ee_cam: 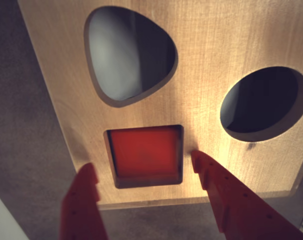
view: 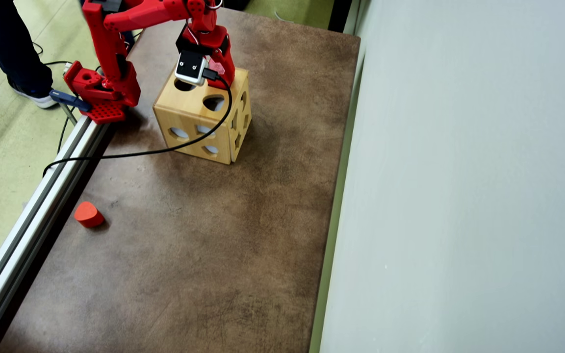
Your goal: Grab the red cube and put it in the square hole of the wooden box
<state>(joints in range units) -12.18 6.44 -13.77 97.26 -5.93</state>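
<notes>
Wrist view: top face of the wooden box point(ee_cam: 201, 65) fills the frame, pale wood, strongly lit around the middle. Red cube point(ee_cam: 145, 151) sits inside the square hole point(ee_cam: 180, 155), its red top face a bit below the rim, dark gap showing along the right and bottom edges of the cutout. Rounded-triangle cutout point(ee_cam: 129, 52) at 12 o'clock from the cube, round cutout point(ee_cam: 264, 102) at 2 o'clock. End effector point(ee_cam: 144, 172) released: two red fingers spread wide, one at 8 o'clock of the hole, the other at 4 o'clock, nothing between them but the hole and cube. Right fingertip point(ee_cam: 199, 157) just beside the hole's right edge; cannot tell if it touches the wood. Left fingertip point(ee_cam: 89, 172) apart from the hole. Brown tabletop point(ee_cam: 21, 125) visible at 9 o'clock past the box edge.

Overhead view: wooden box point(view: 199, 122) stands on the brown mottled tabletop point(view: 189, 255), at roughly 11 o'clock of the surface. Red arm point(view: 115, 44) reaches over from 10 o'clock, its base clamped at the tabletop's left edge next to an aluminium rail point(view: 32, 225). Wrist with a white camera module point(view: 190, 68) hangs over the box's far top edge, hiding the square hole, cube and fingers here. Black cable point(view: 130, 154) loops from the camera across the box front to the left. Orange-red rounded block point(view: 89, 214) lies at 8 o'clock, well apart from the box, near the rail. Person's leg and shoe point(view: 22, 63) on the floor at 10 o'clock. Pale wall point(view: 459, 176) along 3 o'clock.
</notes>
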